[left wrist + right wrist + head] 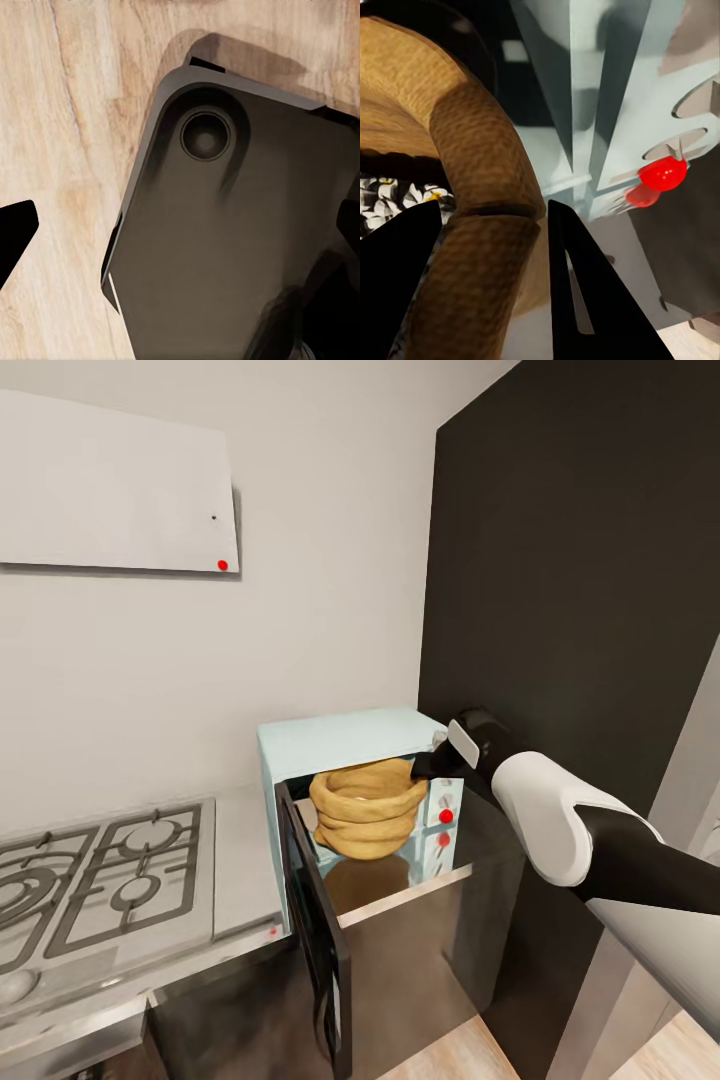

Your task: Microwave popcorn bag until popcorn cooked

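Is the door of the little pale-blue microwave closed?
No, the dark glass door of the pale-blue boxy microwave hangs swung open, with the tan-brown wrinkled popcorn bag showing in the opening.

Popcorn bag point(367, 808): rough, woven-looking, matt. Countertop point(420, 920): glossy, mirror-like metal. Microwave point(340, 745): smooth pale-blue casing. Floor point(67, 112): grained wood.

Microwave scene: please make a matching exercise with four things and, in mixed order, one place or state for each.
1. microwave door
2. popcorn bag
3. right gripper
4. gas hob

A. closed on the bag's rim
B. swung open
C. to the left of the microwave
D. at the microwave's opening

Pairs: 1-B, 2-D, 3-A, 4-C
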`<state>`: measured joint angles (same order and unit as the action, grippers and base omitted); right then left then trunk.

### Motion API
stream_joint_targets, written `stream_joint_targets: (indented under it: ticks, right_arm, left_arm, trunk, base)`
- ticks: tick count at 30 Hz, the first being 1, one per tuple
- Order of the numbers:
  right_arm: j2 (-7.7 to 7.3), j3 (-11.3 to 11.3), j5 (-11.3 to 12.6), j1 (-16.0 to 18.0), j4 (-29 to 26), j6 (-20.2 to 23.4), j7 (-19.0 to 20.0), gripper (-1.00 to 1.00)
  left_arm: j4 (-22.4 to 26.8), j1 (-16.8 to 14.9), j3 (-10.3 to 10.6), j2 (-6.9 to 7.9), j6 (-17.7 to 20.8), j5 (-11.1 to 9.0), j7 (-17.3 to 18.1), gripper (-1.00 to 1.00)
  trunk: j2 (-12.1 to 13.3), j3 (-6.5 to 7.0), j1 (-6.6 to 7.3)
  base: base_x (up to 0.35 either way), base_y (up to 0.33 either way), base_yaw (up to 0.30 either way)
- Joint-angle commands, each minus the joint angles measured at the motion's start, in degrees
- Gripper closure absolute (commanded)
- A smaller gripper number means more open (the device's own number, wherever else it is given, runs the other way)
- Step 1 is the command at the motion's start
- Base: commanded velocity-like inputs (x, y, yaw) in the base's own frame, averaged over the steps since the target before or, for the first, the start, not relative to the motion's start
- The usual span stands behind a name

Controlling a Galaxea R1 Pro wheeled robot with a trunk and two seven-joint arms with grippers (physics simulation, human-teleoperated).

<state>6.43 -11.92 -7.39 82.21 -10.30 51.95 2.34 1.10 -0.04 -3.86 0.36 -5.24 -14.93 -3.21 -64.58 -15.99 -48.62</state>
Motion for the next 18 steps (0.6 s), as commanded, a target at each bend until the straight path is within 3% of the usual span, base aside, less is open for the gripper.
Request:
stream_joint_targets:
  ticks: [1,4,8,18]
  right_arm:
    - [0.01,-1.09,-0.37,0.06,-1.09,0.26,0.18,1.00]
    - [0.05,-1.07,-0.22,0.06,-0.67,-0.06,0.01,1.00]
    - [-0.02,-1.05,-0.34,0.06,3.31,-3.64,-0.13,1.00]
    - [-0.05,-1.00,-0.83,0.06,3.62,-3.88,-0.17,1.00]
  left_arm:
    - [0.04,0.02,-0.36,-0.01,-0.11,0.00,-0.05,-1.00]
    - [0.04,0.00,-0.36,-0.01,-0.12,0.00,-0.05,-1.00]
    - [0.04,0.00,-0.36,-0.01,-0.09,-0.01,-0.05,-1.00]
    - [0.04,-0.01,-0.36,-0.01,-0.04,0.00,-0.05,-1.00]
  trunk:
    - [-0.05,-0.06,0.00]
    - [-0.05,-0.06,0.00]
    - [-0.05,-0.06,0.00]
    - [-0.05,-0.06,0.00]
  base:
    - [0.000,0.000,0.000]
    - [0.000,0.000,0.000]
    - [0.000,0.000,0.000]
    - [0.062,0.000,0.000]
